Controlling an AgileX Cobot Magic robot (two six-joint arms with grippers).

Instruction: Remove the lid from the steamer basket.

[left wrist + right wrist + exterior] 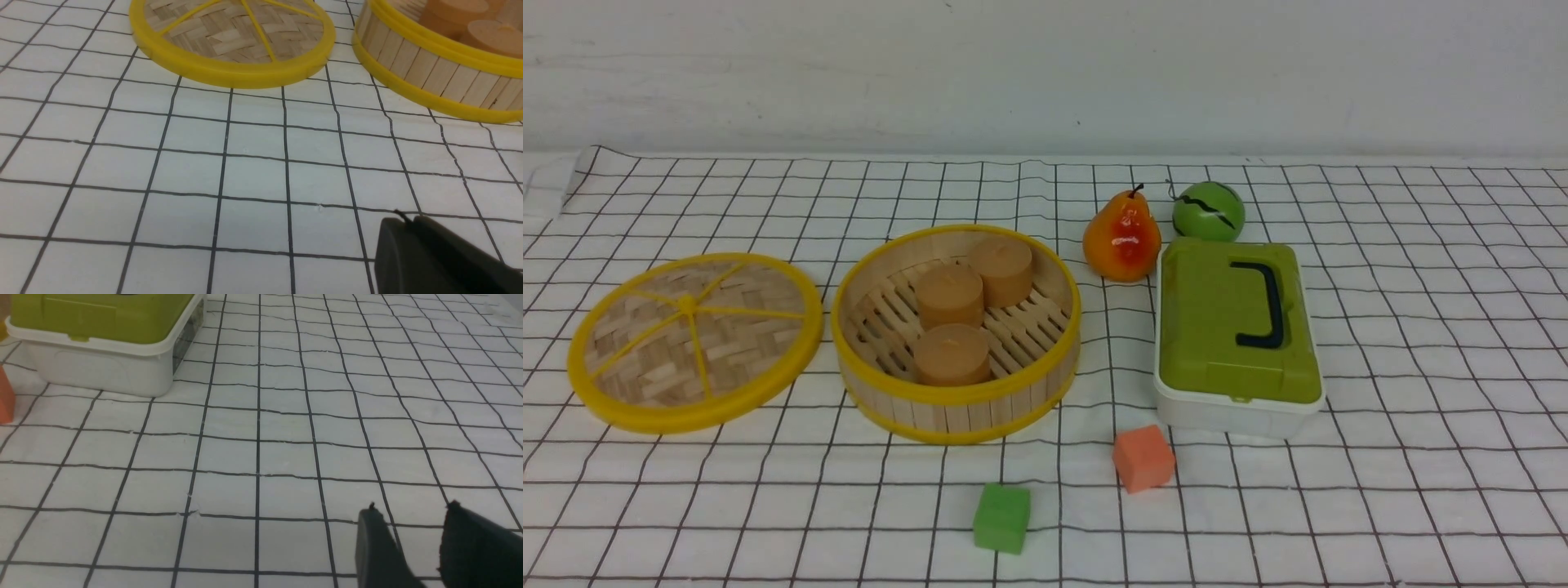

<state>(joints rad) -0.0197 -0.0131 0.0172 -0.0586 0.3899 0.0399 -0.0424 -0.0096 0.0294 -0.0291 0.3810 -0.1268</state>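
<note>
The woven bamboo lid [694, 341] with its yellow rim lies flat on the checked cloth, just left of the steamer basket [956, 412]. The basket stands uncovered, with three tan cylinders inside. In the left wrist view the lid [233, 36] and the basket's slatted wall [433, 73] lie beyond my left gripper [408, 222], which is shut on nothing, its two black fingers pressed together well short of the lid. My right gripper [410, 514] is open over bare cloth, nothing between its fingers. Neither arm shows in the front view.
A white box with a green lid and black handle [1233, 335] sits right of the basket, with a toy pear [1123, 237] and a green ball [1209, 211] behind it. An orange cube [1143, 459] and a green cube [1002, 518] lie near the front.
</note>
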